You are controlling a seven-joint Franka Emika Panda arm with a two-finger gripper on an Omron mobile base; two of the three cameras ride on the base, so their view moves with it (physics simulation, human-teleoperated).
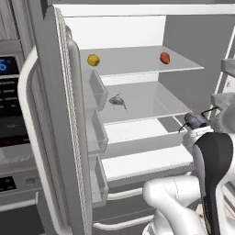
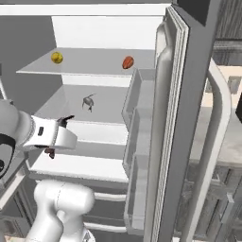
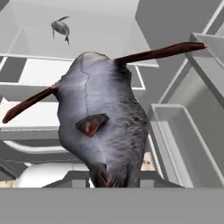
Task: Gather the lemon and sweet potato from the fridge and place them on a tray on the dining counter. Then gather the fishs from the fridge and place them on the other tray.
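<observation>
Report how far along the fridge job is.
Done: nothing visible; the lemon and sweet potato sit on the top fridge shelf. In hand: the gripper holds one fish. Left: the second fish, plus the lemon and sweet potato.

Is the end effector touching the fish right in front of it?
Touching. In the hand view the grey fish sits right at the end effector, its lower end running down between the finger tips; the left base view shows the fish at the hand's tip, off the shelves.

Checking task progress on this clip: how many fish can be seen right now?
2. One fish is held in the gripper, in front of the open fridge; the other fish lies on the fridge's middle shelf. None looks hidden.
</observation>
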